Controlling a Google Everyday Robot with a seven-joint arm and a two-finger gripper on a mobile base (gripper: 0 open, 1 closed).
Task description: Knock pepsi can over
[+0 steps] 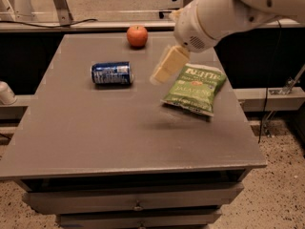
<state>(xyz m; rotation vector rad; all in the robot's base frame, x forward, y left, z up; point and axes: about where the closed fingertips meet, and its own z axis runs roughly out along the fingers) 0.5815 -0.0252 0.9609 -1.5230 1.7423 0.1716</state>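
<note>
The arm is a thick, smooth white shell with a rounded wrist. Its tool is pale cream and blocky, above the desk.

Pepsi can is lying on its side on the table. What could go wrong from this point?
1. On its side, the pepsi can might roll across the table, toward the front edge or back toward the apple.
2. The end effector hangs above the table between the can and the chip bag; a low sweep could clip the bag.
3. The apple sits near the back edge, so a bump may send it off.
</note>
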